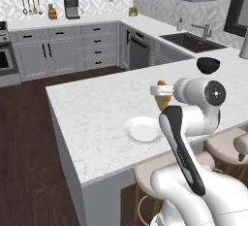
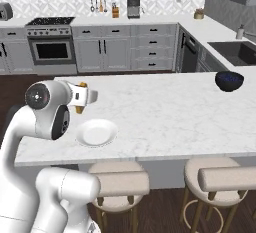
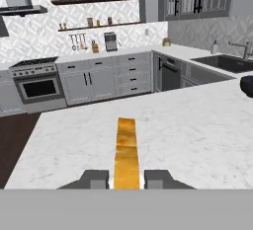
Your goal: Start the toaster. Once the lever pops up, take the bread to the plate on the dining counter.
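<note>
Left base view: the gripper (image 1: pixel 163 90) carries the bread (image 1: pixel 163 99) on edge above the bench (image 1: pixel 92 118); the plate (image 1: pixel 143 130) lies just below and nearer the base.
Right base view: bread (image 2: pixel 80 97) hangs beyond the plate (image 2: pixel 97 132).
Hand view: gripper (image 3: pixel 127 178) pinching the bread (image 3: pixel 126 150), long axis running straight ahead.

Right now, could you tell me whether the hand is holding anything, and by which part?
Yes: the hand holds the bread edge-on, its fingers pinching the slice's two flat faces at the end nearest the hand.
</note>
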Tool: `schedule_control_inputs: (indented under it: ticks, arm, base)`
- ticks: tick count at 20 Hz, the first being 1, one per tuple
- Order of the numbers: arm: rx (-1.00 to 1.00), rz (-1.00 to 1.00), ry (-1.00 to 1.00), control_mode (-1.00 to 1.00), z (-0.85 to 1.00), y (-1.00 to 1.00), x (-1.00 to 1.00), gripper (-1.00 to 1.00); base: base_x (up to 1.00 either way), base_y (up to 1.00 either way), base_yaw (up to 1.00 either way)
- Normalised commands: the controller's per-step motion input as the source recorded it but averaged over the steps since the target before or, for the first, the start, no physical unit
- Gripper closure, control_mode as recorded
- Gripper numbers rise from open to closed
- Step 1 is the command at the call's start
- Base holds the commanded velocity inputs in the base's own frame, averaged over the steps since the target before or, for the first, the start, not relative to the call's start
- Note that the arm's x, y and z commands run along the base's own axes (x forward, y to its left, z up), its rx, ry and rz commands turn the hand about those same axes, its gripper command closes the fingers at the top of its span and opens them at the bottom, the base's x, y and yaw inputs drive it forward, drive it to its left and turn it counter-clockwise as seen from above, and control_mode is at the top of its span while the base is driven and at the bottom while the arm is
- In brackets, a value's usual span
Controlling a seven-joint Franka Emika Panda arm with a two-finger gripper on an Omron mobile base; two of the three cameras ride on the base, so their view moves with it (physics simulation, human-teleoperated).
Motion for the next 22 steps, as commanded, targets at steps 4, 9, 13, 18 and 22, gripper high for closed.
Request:
schedule_control_inputs:
  ticks: [4,9,13,18,22]
  arm:
    - [0.0,0.0,0.0,1.0,0.0,0.0,0.0,1.0]
    - [0.0,0.0,0.0,1.0,0.0,0.0,0.0,1.0]
    - [0.0,0.0,0.0,-1.0,0.0,0.0,0.0,1.0]
    - [0.0,0.0,0.0,-1.0,0.0,0.0,0.0,1.0]
    - [-0.03,0.0,0.01,-1.0,-0.06,0.0,-0.06,1.0]
  base:
    - [0.0,0.0,0.0]
    - [0.0,0.0,0.0]
    - [0.0,0.0,0.0]
    - [0.0,0.0,0.0]
    - [0.0,0.0,0.0]
